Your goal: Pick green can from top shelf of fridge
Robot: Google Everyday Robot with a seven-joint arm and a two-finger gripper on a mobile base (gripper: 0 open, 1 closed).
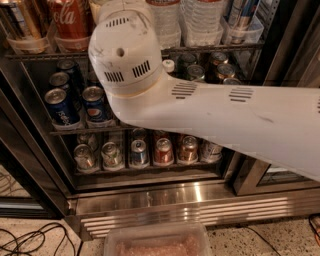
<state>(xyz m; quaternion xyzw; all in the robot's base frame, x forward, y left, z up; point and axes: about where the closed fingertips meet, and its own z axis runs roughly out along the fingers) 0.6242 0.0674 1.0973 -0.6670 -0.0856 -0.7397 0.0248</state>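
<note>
The fridge [25, 165] stands open in front of me, and its top shelf [215, 47] runs across the upper edge of the view, bearing clear tubs. A red Coca-Cola can [72, 20] stands in one tub at the left. My white arm [225, 120] reaches in from the right, and its round joint [127, 50] covers the middle of the top shelf. The gripper lies beyond that joint, past the top edge, out of view. A pale sliver [97, 9] shows between the red can and the joint; I cannot tell whether it is the green can.
Water bottles [200, 15] and a blue-silver can [242, 15] fill tubs to the right. Pepsi cans [60, 107] sit on the middle rack, short cans [140, 152] on the lower one. Below are the steel grille [175, 205], a plastic container [155, 242] and cables [30, 240].
</note>
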